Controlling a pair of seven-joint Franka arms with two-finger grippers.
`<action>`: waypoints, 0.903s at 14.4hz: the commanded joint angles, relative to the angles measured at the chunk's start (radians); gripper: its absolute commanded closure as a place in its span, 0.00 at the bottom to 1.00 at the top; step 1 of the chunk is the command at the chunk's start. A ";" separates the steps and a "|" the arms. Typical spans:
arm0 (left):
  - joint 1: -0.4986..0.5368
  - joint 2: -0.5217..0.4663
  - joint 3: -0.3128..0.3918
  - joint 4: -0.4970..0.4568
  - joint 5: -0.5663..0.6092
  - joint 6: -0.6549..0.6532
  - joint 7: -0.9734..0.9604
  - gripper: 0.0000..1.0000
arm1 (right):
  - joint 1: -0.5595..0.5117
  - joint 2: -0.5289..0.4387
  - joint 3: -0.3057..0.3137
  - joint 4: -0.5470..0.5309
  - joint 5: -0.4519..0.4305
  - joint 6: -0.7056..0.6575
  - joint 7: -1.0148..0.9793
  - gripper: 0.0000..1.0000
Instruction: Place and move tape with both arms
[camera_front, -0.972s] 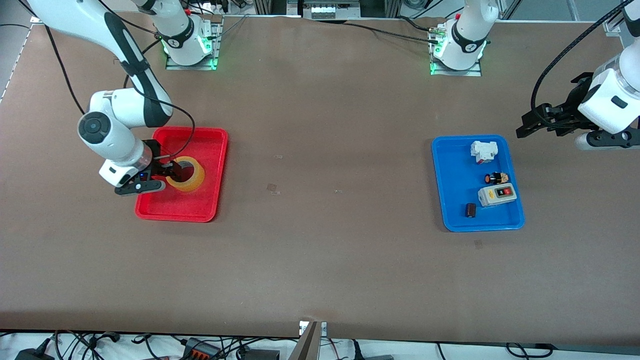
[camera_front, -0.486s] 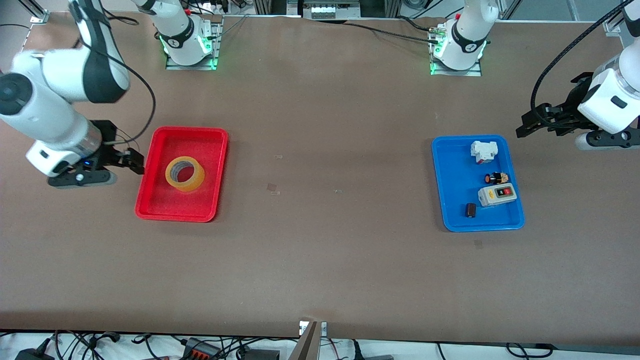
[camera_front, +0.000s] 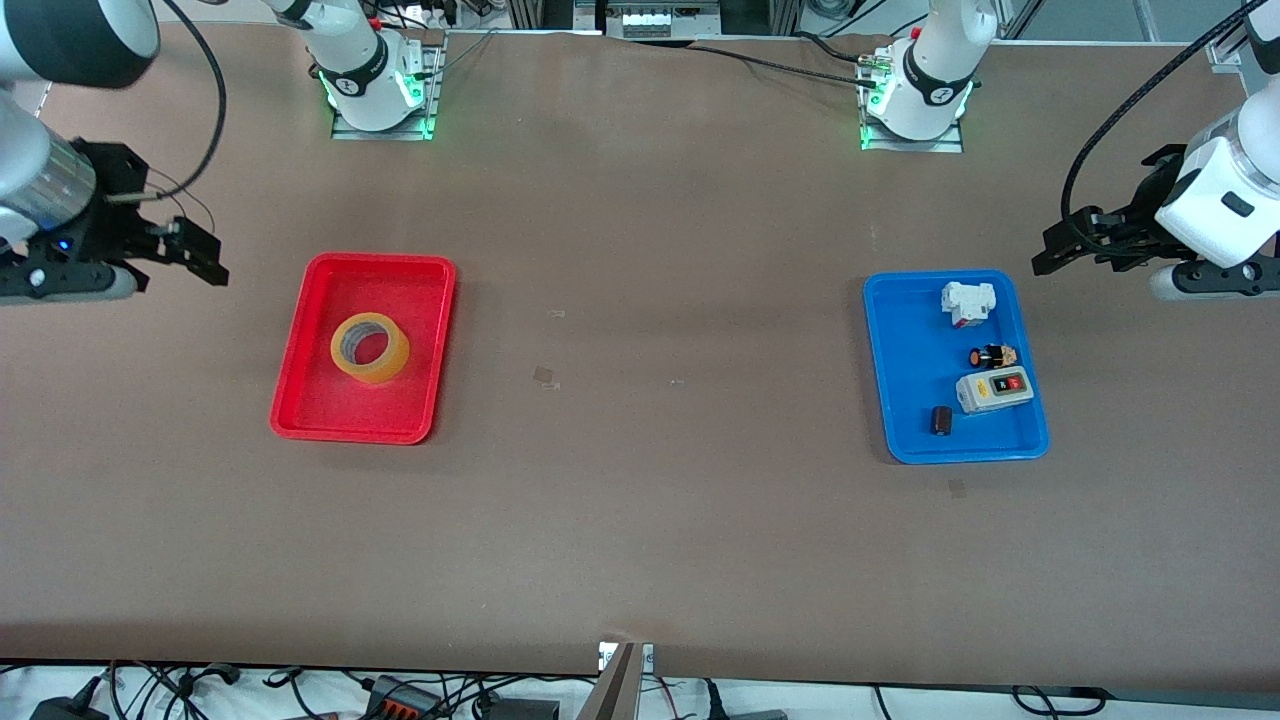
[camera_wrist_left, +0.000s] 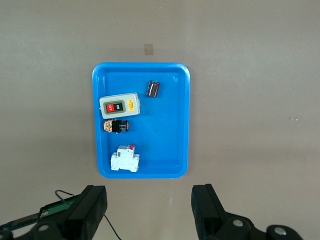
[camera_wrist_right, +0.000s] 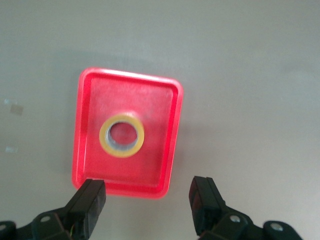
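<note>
Hanging over bare table toward the right arm's end, the right gripper (camera_front: 195, 255) has its fingers spread apart with nothing between them, well clear of the red tray (camera_front: 300, 420). Lying flat in that tray is the tape (camera_front: 370, 347), hollow core upward. It is probably light and stiff but smooth-sided, so pinching across the ring wall should hold best. Waiting, the left gripper (camera_front: 1075, 245) hangs parted beside the blue tray (camera_front: 885, 400).
</note>
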 joint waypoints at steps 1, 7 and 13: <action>0.009 -0.028 -0.007 -0.023 0.000 -0.005 0.018 0.00 | -0.012 -0.005 0.013 0.077 0.016 -0.092 -0.012 0.01; 0.009 -0.028 -0.007 -0.021 0.000 -0.011 0.018 0.00 | -0.015 0.023 0.012 0.171 0.016 -0.155 -0.022 0.01; 0.009 -0.027 -0.007 -0.021 0.000 -0.014 0.016 0.00 | -0.007 0.026 0.018 0.158 0.041 -0.211 -0.008 0.01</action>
